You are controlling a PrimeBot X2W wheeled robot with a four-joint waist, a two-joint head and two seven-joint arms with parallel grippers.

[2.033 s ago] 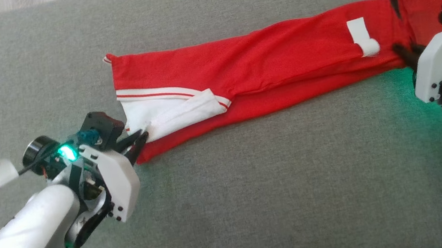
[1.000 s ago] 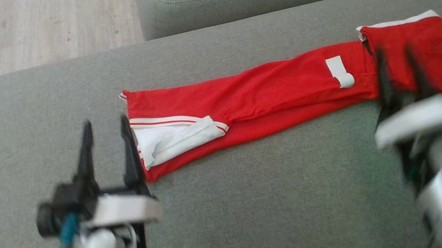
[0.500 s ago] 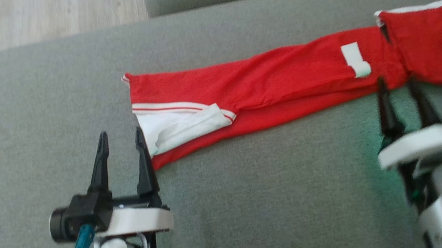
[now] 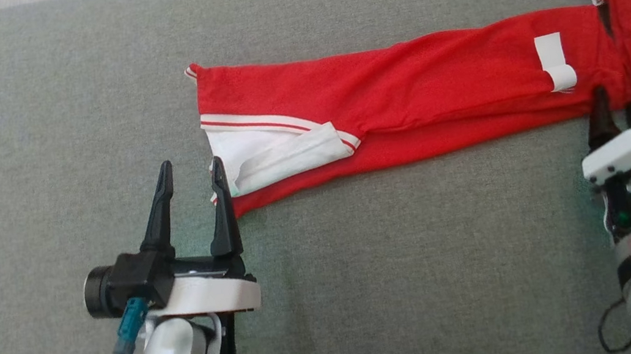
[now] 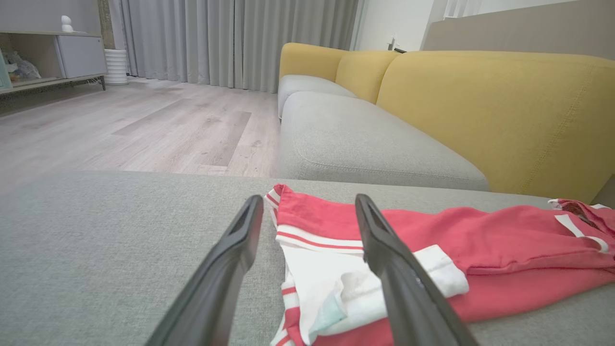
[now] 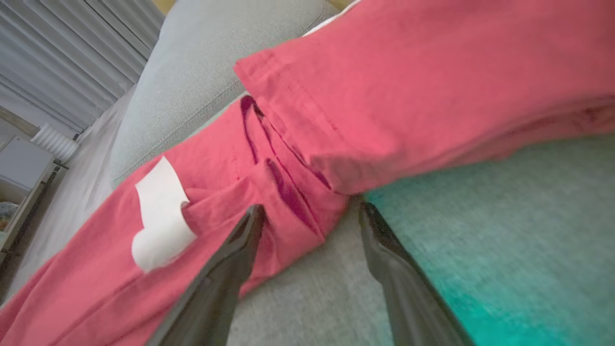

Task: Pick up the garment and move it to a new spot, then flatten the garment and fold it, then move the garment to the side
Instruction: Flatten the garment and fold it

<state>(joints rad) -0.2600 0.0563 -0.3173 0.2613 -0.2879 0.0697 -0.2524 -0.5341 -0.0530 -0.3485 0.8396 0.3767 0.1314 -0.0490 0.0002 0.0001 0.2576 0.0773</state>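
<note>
The red garment (image 4: pixel 432 86) lies in a long folded strip across the grey cushion (image 4: pixel 365 269). It has white trim (image 4: pixel 269 152) at its left end and a white tag (image 4: pixel 555 62) near its right. My left gripper (image 4: pixel 190 167) is open just off the garment's near left corner, and its right finger (image 4: pixel 222 202) is beside the white trim. In the left wrist view the left gripper (image 5: pixel 308 202) frames the trim (image 5: pixel 326 269). My right gripper (image 4: pixel 616 104) is open at the garment's near edge, by the sleeve seam. In the right wrist view the right gripper (image 6: pixel 312 209) points at that seam (image 6: pixel 288 192).
A second grey seat cushion (image 5: pixel 360 144) and a yellow sofa back (image 5: pixel 504 110) lie beyond the garment. Wooden floor (image 5: pixel 120 125), curtains (image 5: pixel 230 38) and a low cabinet (image 5: pixel 48 57) are to the left. Bare cushion stretches between my arms.
The head view tilted up and back down, shifting the picture. Both grippers stayed by the garment's near edge and now point away from me, open. The garment lies as before.
</note>
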